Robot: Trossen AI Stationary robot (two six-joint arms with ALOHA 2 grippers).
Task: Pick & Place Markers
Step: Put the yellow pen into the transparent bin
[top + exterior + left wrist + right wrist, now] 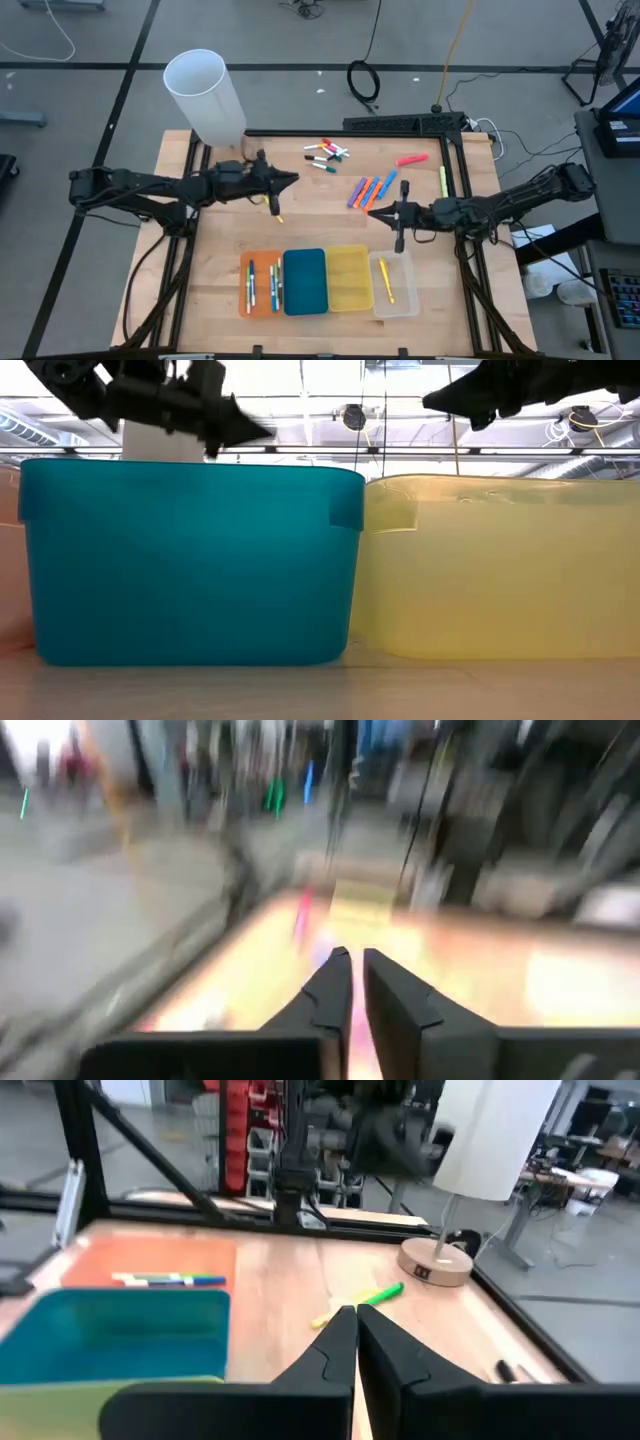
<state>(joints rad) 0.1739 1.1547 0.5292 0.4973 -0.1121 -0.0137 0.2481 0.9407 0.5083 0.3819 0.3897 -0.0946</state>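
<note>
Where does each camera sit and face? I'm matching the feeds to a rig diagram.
High: overhead, straight down on the table; both arms, left gripper, right gripper.
Low: table height, facing the blue tray and yellow tray; arms overhead.
Left wrist: past its own gripper; blurred.
Right wrist: past its gripper, toward the orange tray.
Shared: high and right wrist both show the green-capped marker.

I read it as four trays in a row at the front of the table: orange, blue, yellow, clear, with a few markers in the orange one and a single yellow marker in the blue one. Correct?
Not quite. The blue tray holds no marker; the high view shows the single yellow marker lying in the clear tray. The rest stands: the row runs orange tray, blue, yellow tray, clear, with a few markers in the orange one.
</note>
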